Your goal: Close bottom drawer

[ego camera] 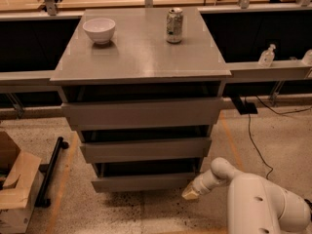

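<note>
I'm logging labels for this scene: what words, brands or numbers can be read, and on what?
None can be read.
Drink can on the cabinet top: print too blurred to read.
Clear bottle on the right ledge: label too small.
Gripper, low by the bottom drawer's right front corner: no markings visible.

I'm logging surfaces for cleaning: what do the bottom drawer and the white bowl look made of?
The narrow grey bottom drawer looks like matte laminate or painted board, its front dull and flat. The round white bowl seems to be glazed ceramic, from its soft sheen, though it could be plastic. The end effector sits low beside the drawer front's right end.
</note>
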Motion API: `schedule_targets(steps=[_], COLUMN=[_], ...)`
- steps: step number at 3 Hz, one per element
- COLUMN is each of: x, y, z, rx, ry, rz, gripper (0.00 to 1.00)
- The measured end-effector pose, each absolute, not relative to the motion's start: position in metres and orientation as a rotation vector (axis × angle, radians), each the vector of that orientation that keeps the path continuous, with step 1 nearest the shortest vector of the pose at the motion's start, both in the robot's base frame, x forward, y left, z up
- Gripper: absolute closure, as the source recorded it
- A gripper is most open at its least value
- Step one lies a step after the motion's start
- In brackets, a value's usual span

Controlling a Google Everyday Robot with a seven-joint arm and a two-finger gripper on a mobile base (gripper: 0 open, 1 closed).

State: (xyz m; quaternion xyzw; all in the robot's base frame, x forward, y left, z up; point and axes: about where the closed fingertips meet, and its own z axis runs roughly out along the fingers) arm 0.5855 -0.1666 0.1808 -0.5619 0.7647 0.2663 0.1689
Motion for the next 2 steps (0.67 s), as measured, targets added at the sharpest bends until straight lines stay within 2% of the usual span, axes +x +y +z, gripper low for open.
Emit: schedule_targets(steps=[1,2], x=[0.588,0.625], y=[-0.165,-0.164], z=[0.176,0.171], rx=[-1.579,-1.551], ry=[2.171,2.108], rz=[0.764,0.712], gripper=[1.00,1.00])
